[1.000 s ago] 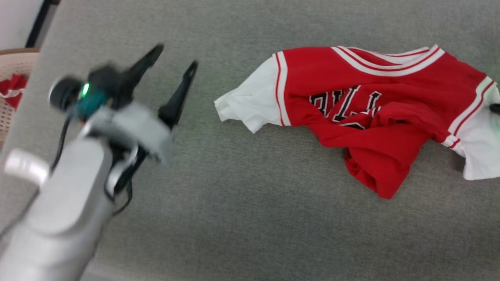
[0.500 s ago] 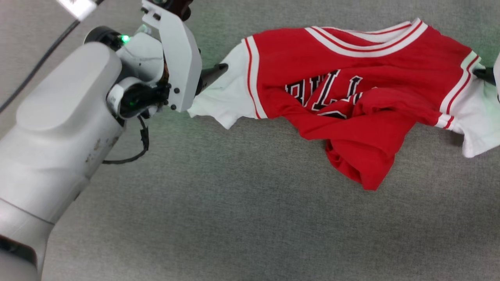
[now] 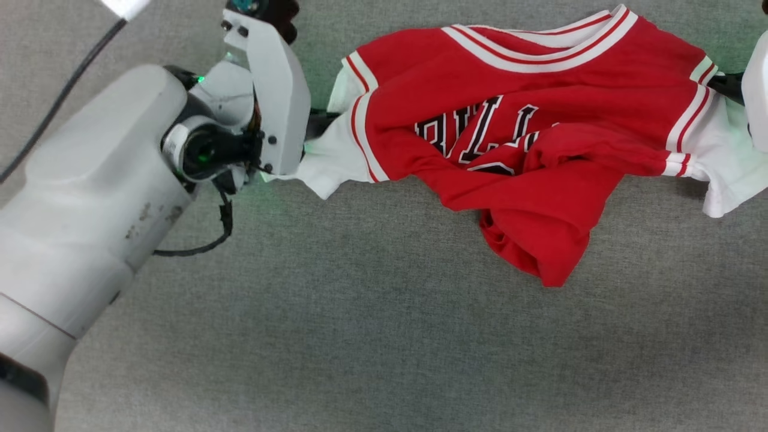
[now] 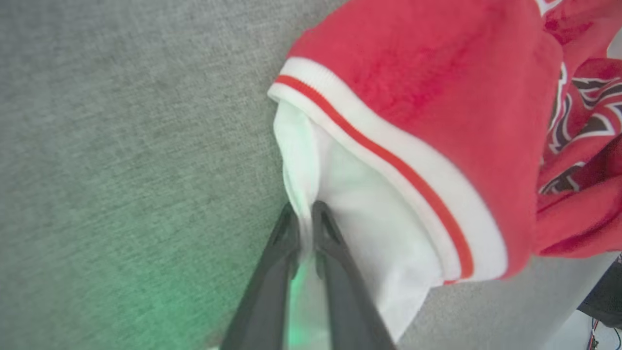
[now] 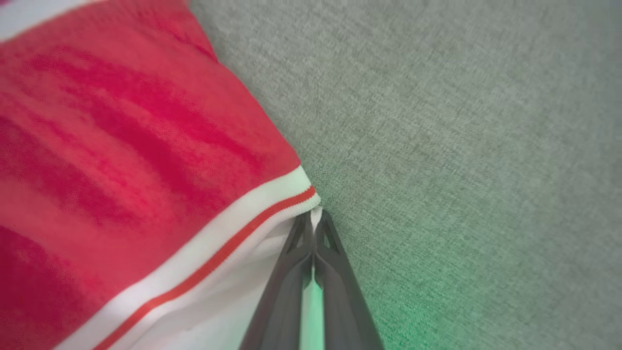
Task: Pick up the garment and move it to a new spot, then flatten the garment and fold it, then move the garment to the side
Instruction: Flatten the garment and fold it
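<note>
On the far part of the grey surface (image 3: 360, 336), the garment (image 3: 510, 138) spreads sideways with its striped collar away from the robot, its lettering creased and a wad of red cloth bunched toward the near side. At its left end, the left claw (image 4: 302, 214) is clamped on a fold of the white sleeve just beyond the red-and-white band. At its right end, the right claw (image 5: 313, 218) is pinched together on the other white sleeve's edge, right beside that sleeve's striped band.
</note>
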Robot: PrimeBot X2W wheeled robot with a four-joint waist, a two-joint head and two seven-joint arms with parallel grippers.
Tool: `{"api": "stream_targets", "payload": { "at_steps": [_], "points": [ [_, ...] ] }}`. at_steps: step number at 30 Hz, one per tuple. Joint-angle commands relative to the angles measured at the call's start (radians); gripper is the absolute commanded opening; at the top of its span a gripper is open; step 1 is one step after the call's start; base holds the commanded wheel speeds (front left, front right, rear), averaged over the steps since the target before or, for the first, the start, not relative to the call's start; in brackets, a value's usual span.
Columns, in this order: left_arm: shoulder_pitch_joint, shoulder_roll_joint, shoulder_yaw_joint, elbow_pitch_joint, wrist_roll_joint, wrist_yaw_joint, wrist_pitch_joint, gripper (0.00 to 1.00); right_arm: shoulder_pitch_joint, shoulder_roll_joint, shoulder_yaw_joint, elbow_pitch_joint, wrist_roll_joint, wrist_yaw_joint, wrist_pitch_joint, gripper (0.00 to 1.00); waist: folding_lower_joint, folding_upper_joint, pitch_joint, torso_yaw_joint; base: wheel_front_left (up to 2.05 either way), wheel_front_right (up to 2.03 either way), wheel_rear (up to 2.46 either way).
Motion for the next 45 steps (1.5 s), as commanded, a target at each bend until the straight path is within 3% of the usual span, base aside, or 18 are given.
{"api": "stream_targets", "payload": {
  "at_steps": [1,10,15,28,32,37,45],
  "points": [
    [0.01,-0.002,-0.017,-0.001,-0.008,0.0,-0.007,0.0,0.056,0.016,0.048,0.039,0.002,-0.009,0.0,0.0,0.0,-0.0001,-0.004,-0.002,0.0,0.0,0.0],
    [-0.038,0.044,-0.062,0.063,0.056,0.001,-0.252,0.0,-0.006,-0.002,0.037,0.008,0.034,-0.006,-0.188,0.0,0.0,-0.0001,-0.074,-0.027,0.0,0.0,0.0],
    [-0.083,0.019,-0.028,0.173,0.064,0.001,-0.453,0.0,-0.084,-0.003,0.013,0.043,0.004,-0.006,-0.331,0.0,0.0,-0.0001,-0.121,-0.045,0.0,0.0,0.0],
    [-0.407,-0.105,0.143,0.491,0.049,0.002,-0.857,0.0,-0.469,0.154,-0.163,0.444,-0.149,-0.007,-0.736,0.0,0.0,-0.0001,-0.169,-0.061,0.0,0.0,0.0],
    [-0.464,-0.13,0.172,0.491,0.037,0.002,-0.903,0.0,-0.529,0.211,-0.185,0.552,-0.185,-0.007,-0.809,0.0,0.0,-0.0001,-0.192,-0.063,0.0,0.0,0.0],
    [-0.393,-0.128,0.116,0.45,0.042,0.001,-0.868,0.0,-0.472,0.227,-0.162,0.589,-0.176,-0.007,-0.81,0.0,0.0,-0.0001,-0.213,-0.064,0.0,0.0,0.0],
    [-0.103,-0.031,0.013,0.249,-0.034,0.001,-0.806,0.0,-0.218,0.156,-0.024,0.397,-0.125,-0.006,-0.767,0.0,0.0,-0.0001,-0.22,-0.083,0.0,0.0,0.0]
  ]
}}
